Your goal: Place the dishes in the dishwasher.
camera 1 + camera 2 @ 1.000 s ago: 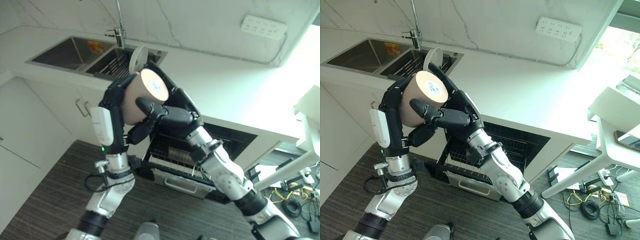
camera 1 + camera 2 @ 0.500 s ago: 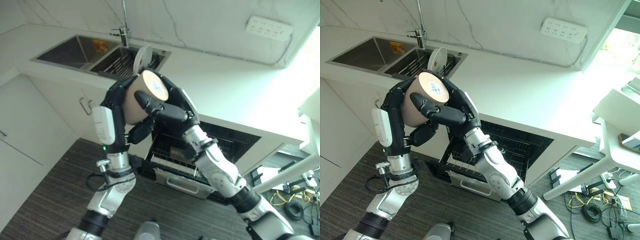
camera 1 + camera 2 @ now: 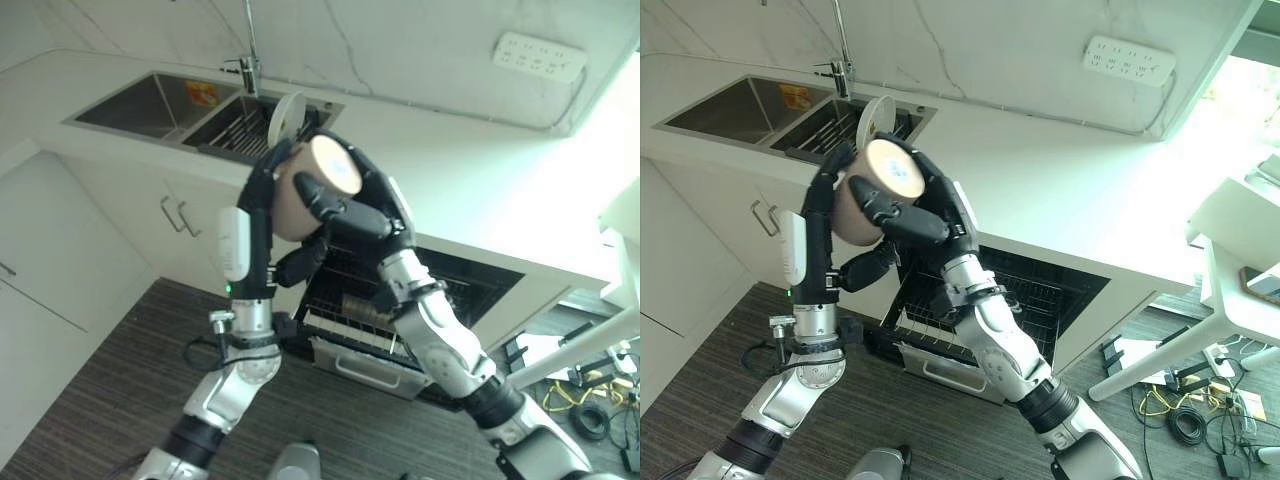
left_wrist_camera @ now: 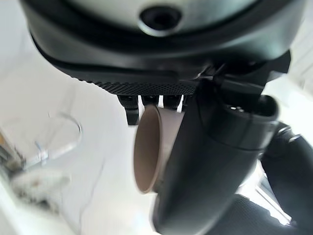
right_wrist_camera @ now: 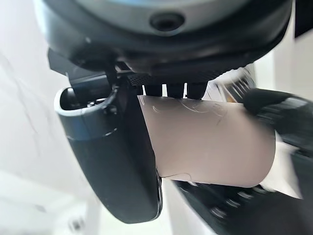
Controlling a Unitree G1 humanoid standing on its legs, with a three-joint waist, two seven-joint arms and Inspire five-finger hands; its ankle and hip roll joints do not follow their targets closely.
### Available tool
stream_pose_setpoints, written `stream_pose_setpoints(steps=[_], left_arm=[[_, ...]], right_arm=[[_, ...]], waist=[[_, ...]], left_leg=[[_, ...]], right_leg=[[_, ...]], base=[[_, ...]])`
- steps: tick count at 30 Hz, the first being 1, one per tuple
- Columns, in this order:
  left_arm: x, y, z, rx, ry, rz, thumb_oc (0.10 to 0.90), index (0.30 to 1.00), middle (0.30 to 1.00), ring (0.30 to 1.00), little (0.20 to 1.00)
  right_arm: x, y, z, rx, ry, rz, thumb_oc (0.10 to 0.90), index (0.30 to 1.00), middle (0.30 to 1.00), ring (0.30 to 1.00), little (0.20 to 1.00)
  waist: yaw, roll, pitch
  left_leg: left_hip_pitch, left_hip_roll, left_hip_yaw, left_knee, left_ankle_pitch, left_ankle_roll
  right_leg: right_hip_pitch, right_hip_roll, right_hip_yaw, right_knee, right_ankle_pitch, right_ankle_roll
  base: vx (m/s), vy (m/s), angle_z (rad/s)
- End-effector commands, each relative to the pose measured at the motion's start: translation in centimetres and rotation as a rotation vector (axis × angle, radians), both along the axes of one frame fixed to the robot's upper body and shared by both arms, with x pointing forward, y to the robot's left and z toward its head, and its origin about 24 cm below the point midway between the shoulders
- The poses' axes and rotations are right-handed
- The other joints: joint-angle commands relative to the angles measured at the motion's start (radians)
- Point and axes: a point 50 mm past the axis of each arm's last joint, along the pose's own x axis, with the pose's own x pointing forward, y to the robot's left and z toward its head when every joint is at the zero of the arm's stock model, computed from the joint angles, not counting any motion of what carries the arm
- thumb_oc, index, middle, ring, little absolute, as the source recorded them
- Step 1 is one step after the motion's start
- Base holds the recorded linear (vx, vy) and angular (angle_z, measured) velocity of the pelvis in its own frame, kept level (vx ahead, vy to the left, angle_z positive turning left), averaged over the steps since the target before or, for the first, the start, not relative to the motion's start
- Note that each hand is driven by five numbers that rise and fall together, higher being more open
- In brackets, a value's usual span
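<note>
Left eye view
Cup: a beige cup (image 3: pixel 305 190) is held up in the air above the open dishwasher (image 3: pixel 400 300), its pale base turned toward the camera.
Left hand: the left hand (image 3: pixel 268 180) has its fingers curled over the cup's left side.
Right hand: the right hand (image 3: pixel 365 205) wraps the cup from the right, thumb lying across the near face.
Sink: the sink (image 3: pixel 200 110) is at the far left, with a white plate (image 3: pixel 285 118) standing on edge in its rack.

Right eye view
Dishwasher rack: the pulled-out rack (image 3: pixel 940 345) sits low, under the cup; what it holds cannot be told.
Counter: a white counter (image 3: pixel 1080 200) runs to the right.

Left wrist view
Grip: the cup's open rim shows between thumb and fingers, which are opening.

Right wrist view
Grip: the cup's side lies between thumb and fingers, pinched.
</note>
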Motion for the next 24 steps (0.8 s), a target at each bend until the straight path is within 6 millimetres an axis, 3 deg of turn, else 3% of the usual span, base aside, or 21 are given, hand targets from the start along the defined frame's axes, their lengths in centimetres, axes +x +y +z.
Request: stream_pose_setpoints(steps=[1, 5, 7, 11, 18, 22, 24], left_arm=[[-0.1, -1.1, 1.8, -0.138, 0.103, -0.332, 0.800, 0.900, 0.900, 0.900, 0.900], [-0.3, -0.6, 1.0, -0.149, 0.229, -0.395, 0.800, 0.900, 0.900, 0.900, 0.900], [-0.5, -0.3, 0.6, -0.188, 0.325, -0.511, 0.800, 0.900, 0.900, 0.900, 0.900], [-1.0, 0.4, 0.9, -0.235, 0.384, -0.618, 0.800, 0.900, 0.900, 0.900, 0.900], [-1.1, 3.3, 0.5, -0.149, 0.445, -0.515, 0.800, 0.900, 0.900, 0.900, 0.900], [-1.5, 4.7, -1.4, -0.090, 0.550, -0.451, 0.800, 0.900, 0.900, 0.900, 0.900], [-1.7, 5.4, -2.7, 0.028, 0.604, -0.369, 0.800, 0.900, 0.900, 0.900, 0.900]], right_arm=[[-1.4, -4.0, 6.4, 0.245, -0.309, -0.155, 0.400, 0.300, 0.300, 0.300, 0.300], [-1.8, -5.7, 5.8, 0.242, -0.310, -0.212, 0.400, 0.300, 0.300, 0.300, 0.300], [-1.9, -6.6, 5.2, 0.232, -0.306, -0.238, 0.400, 0.300, 0.300, 0.300, 0.300], [-2.0, -7.7, 4.1, 0.218, -0.283, -0.264, 0.400, 0.300, 0.300, 0.300, 0.300], [-2.1, -8.9, 2.4, 0.191, -0.242, -0.244, 0.400, 0.300, 0.300, 0.300, 0.300], [-2.4, -9.0, 1.3, 0.161, -0.198, -0.199, 0.400, 0.300, 0.300, 0.300, 0.300], [-2.3, -9.0, 0.2, 0.096, -0.161, -0.180, 0.400, 0.300, 0.300, 0.300, 0.300]], waist=[[-0.019, 0.010, -0.068], [-0.033, 0.023, -0.064], [-0.039, 0.033, -0.064], [-0.044, 0.045, -0.070], [-0.040, 0.050, -0.082], [-0.037, 0.048, -0.086], [-0.039, 0.047, -0.084]], left_leg=[[0.070, 0.093, 0.088, -0.025, -0.111, 0.004], [0.075, 0.094, 0.100, -0.025, -0.110, 0.007], [0.078, 0.094, 0.102, -0.025, -0.108, 0.009], [0.081, 0.094, 0.107, -0.025, -0.105, 0.011], [0.077, 0.089, 0.096, -0.025, -0.100, 0.013], [0.071, 0.086, 0.090, -0.025, -0.100, 0.014], [0.067, 0.084, 0.088, -0.025, -0.099, 0.015]], right_leg=[[-0.014, -0.070, 0.028, 0.010, -0.071, 0.075], [-0.017, -0.066, 0.039, 0.010, -0.072, 0.072], [-0.017, -0.067, 0.042, 0.010, -0.071, 0.070], [-0.017, -0.068, 0.041, 0.010, -0.071, 0.071], [-0.019, -0.066, 0.045, 0.010, -0.073, 0.073], [-0.024, -0.064, 0.046, 0.010, -0.073, 0.075], [-0.028, -0.062, 0.051, 0.010, -0.073, 0.075]], base=[[0.00, 0.055, -0.04], [0.00, 0.064, -0.07], [0.00, 0.063, -0.11], [0.01, 0.065, -0.04], [0.01, 0.016, -0.01], [0.00, 0.000, 0.00], [0.00, 0.000, 0.00]])
